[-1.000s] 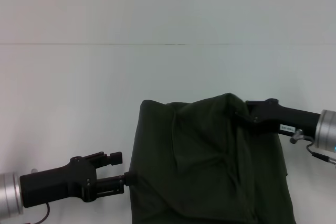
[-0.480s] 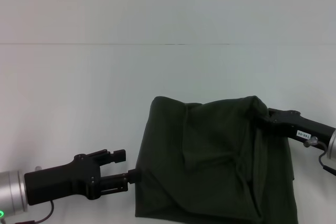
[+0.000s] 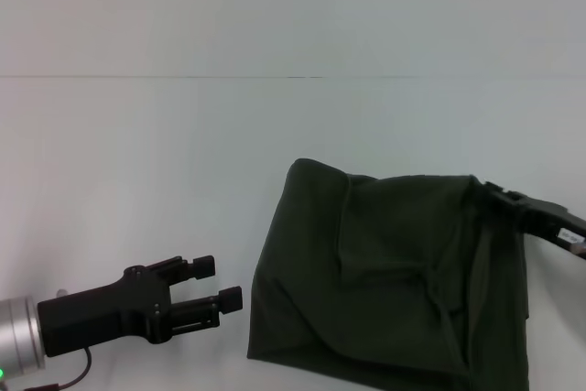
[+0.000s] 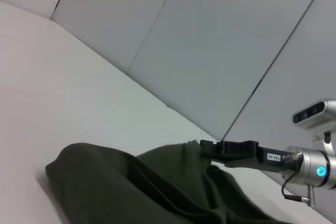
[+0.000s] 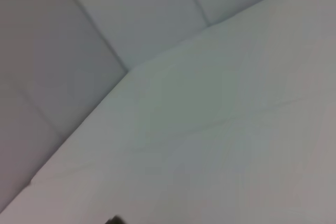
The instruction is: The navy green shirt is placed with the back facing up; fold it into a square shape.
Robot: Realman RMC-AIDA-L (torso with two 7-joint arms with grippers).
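The navy green shirt [image 3: 394,272] lies bunched and partly folded on the white table [image 3: 146,162], at the front right in the head view. My right gripper [image 3: 485,193] is shut on the shirt's far right corner and holds it slightly lifted. It also shows in the left wrist view [image 4: 210,149], gripping the shirt [image 4: 121,182]. My left gripper [image 3: 218,282] is open and empty at the front left, a small gap away from the shirt's left edge. No lettering shows on the shirt.
The white table runs back to a pale wall [image 3: 293,6]. The right wrist view shows only bare table [image 5: 220,145] and wall panels.
My right gripper has pulled the shirt to the right. The shirt's left edge has slid off my left gripper's fingertip, which stays in place.
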